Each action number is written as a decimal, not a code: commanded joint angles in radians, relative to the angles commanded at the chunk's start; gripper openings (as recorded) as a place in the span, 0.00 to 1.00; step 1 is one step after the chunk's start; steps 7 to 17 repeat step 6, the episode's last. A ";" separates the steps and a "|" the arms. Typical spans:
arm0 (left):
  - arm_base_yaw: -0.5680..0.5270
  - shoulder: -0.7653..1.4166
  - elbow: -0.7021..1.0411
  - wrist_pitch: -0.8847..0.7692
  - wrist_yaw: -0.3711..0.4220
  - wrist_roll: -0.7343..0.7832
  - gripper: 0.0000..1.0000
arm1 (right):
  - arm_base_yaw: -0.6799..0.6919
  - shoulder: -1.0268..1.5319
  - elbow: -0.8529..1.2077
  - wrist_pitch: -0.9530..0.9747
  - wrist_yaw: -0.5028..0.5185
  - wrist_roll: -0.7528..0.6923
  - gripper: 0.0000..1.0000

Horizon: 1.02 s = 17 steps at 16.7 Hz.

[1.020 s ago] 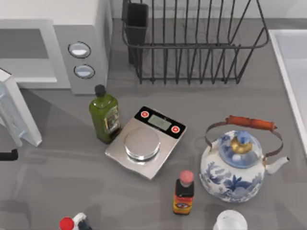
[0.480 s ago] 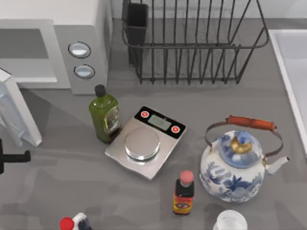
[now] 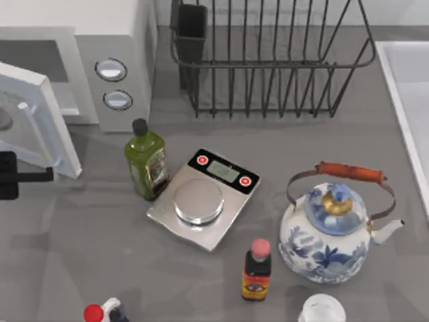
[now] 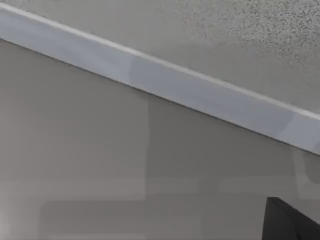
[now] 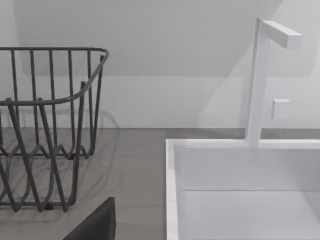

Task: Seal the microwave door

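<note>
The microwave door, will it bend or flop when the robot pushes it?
Probably not: the microwave door has a thick white frame, so it looks stiff. It stands half open on the microwave, so a push from the left gripper should likely swing it.

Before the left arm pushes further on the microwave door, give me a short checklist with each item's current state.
1. Microwave door shut: not ok, it stands ajar, angled out from the microwave.
2. Left gripper at the door's outer face: ok, by its lower edge at the table's left.
3. Finger state: cannot tell.
4. Swing path: ok, the olive oil bottle stands apart, right of the door.
5. Cavity opening unobstructed: cannot tell, the door hides part of it.
</note>
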 joint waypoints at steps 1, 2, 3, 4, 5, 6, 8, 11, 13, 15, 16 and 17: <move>-0.004 0.051 0.029 0.021 -0.003 -0.002 0.00 | 0.000 0.000 0.000 0.000 0.000 0.000 1.00; -0.008 0.091 0.054 0.039 -0.005 -0.004 0.00 | 0.000 0.000 0.000 0.000 0.000 0.000 1.00; -0.011 0.121 0.075 0.055 -0.007 -0.006 0.00 | 0.000 0.000 0.000 0.000 0.000 0.000 1.00; -0.013 0.141 0.090 0.066 -0.008 -0.007 0.00 | 0.000 0.000 0.000 0.000 0.000 0.000 1.00; -0.014 0.150 0.098 0.071 -0.009 -0.008 0.00 | 0.000 0.000 0.000 0.000 0.000 0.000 1.00; -0.014 0.151 0.098 0.071 -0.009 -0.008 0.00 | 0.000 0.000 0.000 0.000 0.000 0.000 1.00; -0.014 0.151 0.098 0.071 -0.009 -0.008 0.00 | 0.000 0.000 0.000 0.000 0.000 0.000 1.00; -0.014 0.151 0.098 0.071 -0.009 -0.008 0.00 | 0.000 0.000 0.000 0.000 0.000 0.000 1.00; -0.014 0.151 0.098 0.071 -0.009 -0.008 0.00 | 0.000 0.000 0.000 0.000 0.000 0.000 1.00; -0.014 0.151 0.098 0.071 -0.009 -0.008 0.00 | 0.000 0.000 0.000 0.000 0.000 0.000 1.00; -0.014 0.151 0.098 0.071 -0.009 -0.008 0.00 | 0.000 0.000 0.000 0.000 0.000 0.000 1.00; -0.014 0.151 0.098 0.071 -0.009 -0.008 0.00 | 0.000 0.000 0.000 0.000 0.000 0.000 1.00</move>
